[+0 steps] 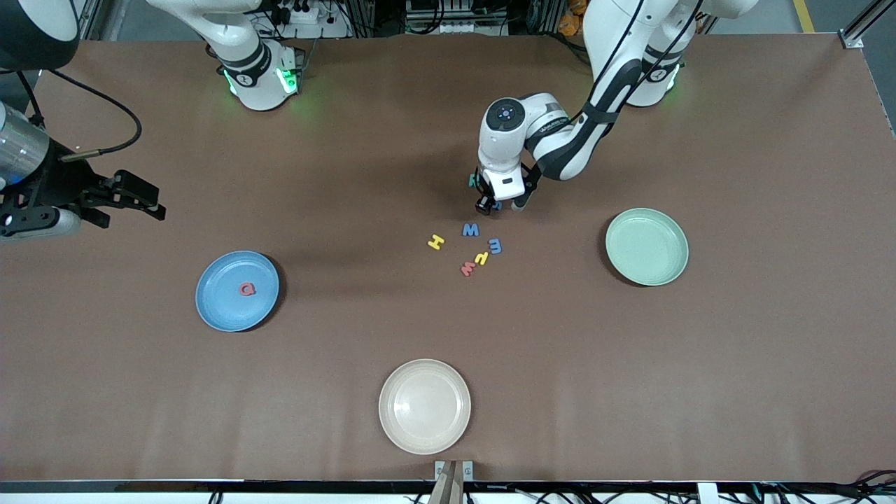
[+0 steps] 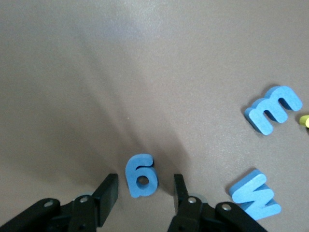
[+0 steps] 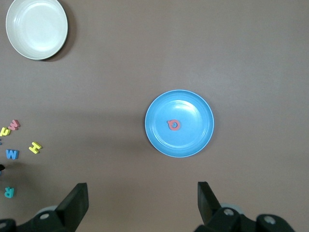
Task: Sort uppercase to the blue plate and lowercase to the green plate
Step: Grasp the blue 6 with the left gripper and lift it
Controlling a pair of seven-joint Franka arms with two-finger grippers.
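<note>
Blue g (image 2: 141, 176) — between open left claw (image 2: 143, 193) fingers, ungripped | right claw (image 3: 142, 203) — open, empty, waiting

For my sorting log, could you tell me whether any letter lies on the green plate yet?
No, the green plate holds nothing, while only the red Q sits on the blue plate.

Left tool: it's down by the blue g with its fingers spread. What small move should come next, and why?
Probably close the left tool on the blue g. Its open fingers already flank the letter, which lies flat on the table between them, untouched. It belongs on the green plate, which holds no letters yet. The right tool waits open, high above the blue plate.
</note>
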